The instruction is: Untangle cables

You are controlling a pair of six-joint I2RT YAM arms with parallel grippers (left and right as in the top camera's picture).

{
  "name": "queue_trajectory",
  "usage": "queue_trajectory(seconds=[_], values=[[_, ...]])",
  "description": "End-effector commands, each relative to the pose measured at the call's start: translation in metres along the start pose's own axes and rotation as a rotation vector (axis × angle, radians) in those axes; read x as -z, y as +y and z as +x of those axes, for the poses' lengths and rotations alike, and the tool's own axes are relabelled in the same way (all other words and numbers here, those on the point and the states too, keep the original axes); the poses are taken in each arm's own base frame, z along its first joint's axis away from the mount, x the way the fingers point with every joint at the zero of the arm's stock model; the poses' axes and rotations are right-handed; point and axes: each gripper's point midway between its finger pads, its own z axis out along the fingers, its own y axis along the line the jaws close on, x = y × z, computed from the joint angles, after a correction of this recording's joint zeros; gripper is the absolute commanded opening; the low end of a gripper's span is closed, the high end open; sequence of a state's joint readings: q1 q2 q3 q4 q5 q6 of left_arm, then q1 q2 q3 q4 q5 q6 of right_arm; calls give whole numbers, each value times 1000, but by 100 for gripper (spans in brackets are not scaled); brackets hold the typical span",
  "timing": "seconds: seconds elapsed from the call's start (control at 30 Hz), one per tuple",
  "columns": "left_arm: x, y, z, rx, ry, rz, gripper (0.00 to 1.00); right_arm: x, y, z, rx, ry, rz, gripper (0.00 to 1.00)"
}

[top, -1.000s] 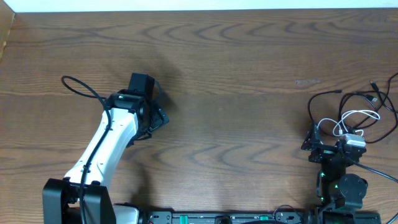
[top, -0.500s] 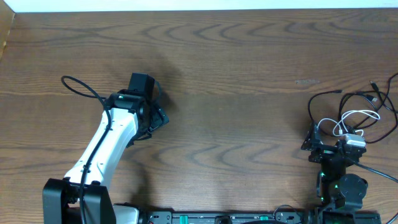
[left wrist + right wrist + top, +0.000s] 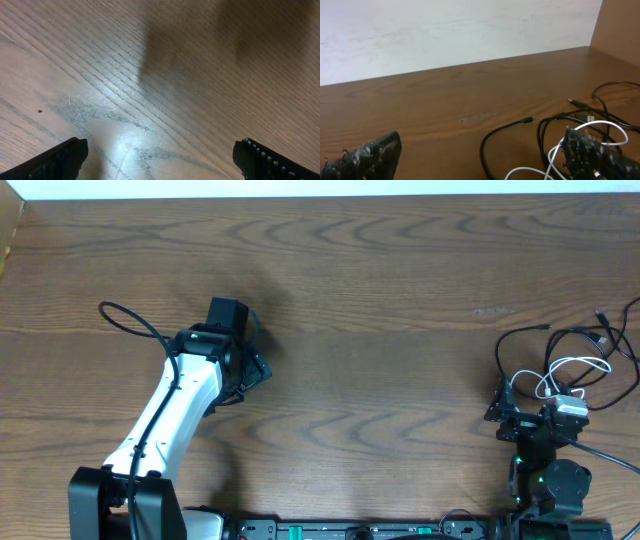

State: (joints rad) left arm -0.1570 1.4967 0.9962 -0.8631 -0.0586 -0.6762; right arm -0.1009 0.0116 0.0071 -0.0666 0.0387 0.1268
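My right tool [image 3: 484,161] gapes wide by the black cable [image 3: 502,127] and white cable [image 3: 607,124]. I'd pinch the white loop alone, clear of the black. My left tool [image 3: 160,161], also spread, holds nothing.

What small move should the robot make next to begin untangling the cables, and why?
Probably move the right pincer forward and to its right, onto the white cable, and close on it. This pincer is open, and the white cable lies looped with the black cable just ahead of it. The left pincer is open over bare table, far from both cables.
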Motion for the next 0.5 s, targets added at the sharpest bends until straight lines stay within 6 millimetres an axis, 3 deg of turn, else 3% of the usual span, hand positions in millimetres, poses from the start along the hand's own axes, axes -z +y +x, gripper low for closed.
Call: queue_trajectory(seconds=[0.0, 0.47], values=[[1, 2, -3, -5, -10, -10, 98, 0, 0, 0, -15, -4, -1, 99], [22, 0, -8, 1, -70, 46, 98, 0, 0, 0, -15, -4, -1, 99]])
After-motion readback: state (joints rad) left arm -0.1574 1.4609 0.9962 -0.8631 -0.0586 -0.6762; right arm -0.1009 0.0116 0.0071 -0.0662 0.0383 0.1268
